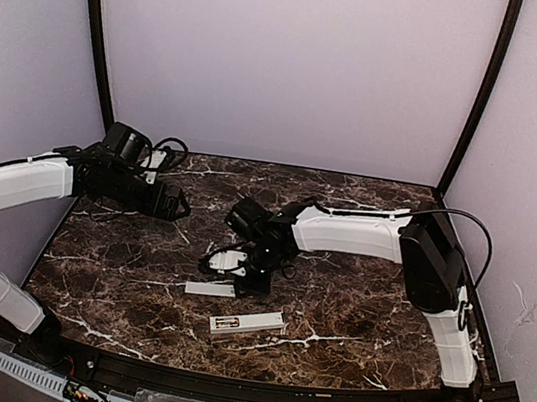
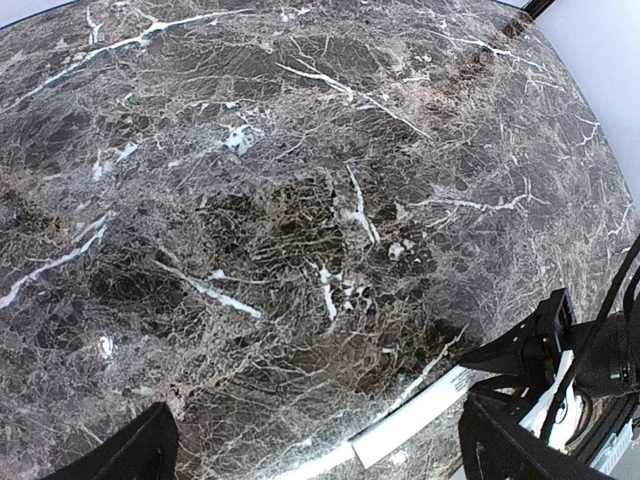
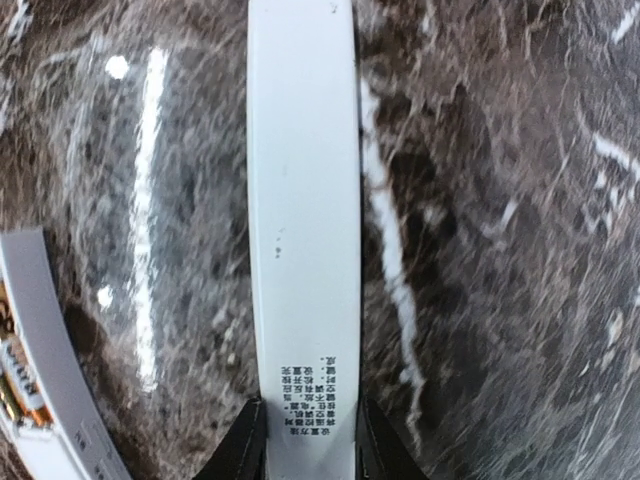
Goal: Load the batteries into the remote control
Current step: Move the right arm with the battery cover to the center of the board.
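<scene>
The dark brown marble-patterned table [image 1: 364, 306], veined with white, fills the floor of the pale-walled enclosure.

The white and black left arm [image 1: 18, 186] reaches in from the left edge. Its left gripper [image 1: 178, 210] hangs over the far left part of the table, well apart from the task's things. Its dark fingers [image 2: 140, 452] stand wide apart with only bare marble between them.

The white and black right arm [image 1: 355, 232] bends in from the right towards the middle. Its right gripper [image 1: 254, 282] is down at the table surface.

The slim white bar-shaped remote control [image 1: 248, 322] lies flat near the front centre of the table, just in front of the right gripper. Its dark section is at its left end.

The thin flat white plastic cover strip [image 3: 303, 220], with small grey print near one end, lies on the marble just behind the remote control and apart from it. The right gripper's two black fingertips [image 3: 243, 450] press against the long edges of the printed end, so that claw is closed on the cover strip.

Gold-orange colouring of the batteries [image 3: 15, 395] shows inside the open part of the remote control. How fully they sit there I cannot tell.
</scene>
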You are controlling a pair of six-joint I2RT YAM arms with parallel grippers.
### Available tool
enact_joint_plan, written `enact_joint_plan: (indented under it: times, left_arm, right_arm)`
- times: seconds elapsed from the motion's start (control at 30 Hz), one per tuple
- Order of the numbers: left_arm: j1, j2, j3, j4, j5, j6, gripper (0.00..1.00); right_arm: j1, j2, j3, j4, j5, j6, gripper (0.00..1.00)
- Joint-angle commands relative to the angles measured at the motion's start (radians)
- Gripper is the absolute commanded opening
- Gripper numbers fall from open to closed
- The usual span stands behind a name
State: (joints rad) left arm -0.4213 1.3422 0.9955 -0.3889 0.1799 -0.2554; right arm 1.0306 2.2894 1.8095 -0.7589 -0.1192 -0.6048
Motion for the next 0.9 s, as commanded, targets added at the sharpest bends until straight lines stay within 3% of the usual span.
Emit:
enact_joint_plan:
  times: [0.0,0.07,0.23,0.5,0.87]
  left_arm:
    - [0.007,-0.035,-0.031,0.015,0.032,-0.017,0.99]
    - [0.007,-0.039,-0.041,0.024,0.036,-0.023,0.99]
    - [0.007,-0.043,-0.059,0.038,0.047,-0.043,0.99]
    - [0.008,-0.08,-0.144,0.088,0.064,-0.112,0.99]
    - [0.007,-0.097,-0.199,0.106,0.068,-0.116,0.99]
  right_arm:
    - [0.003,0.022,-0.179,-0.165,0.089,0.061,0.32]
    - [0.005,0.024,-0.189,-0.168,0.075,0.069,0.4]
    - [0.006,0.07,-0.129,-0.215,0.079,0.06,0.44]
    - [0.006,0.09,-0.136,-0.211,0.115,0.067,0.17]
    - [0.012,-0.014,-0.13,-0.178,0.116,0.063,0.12]
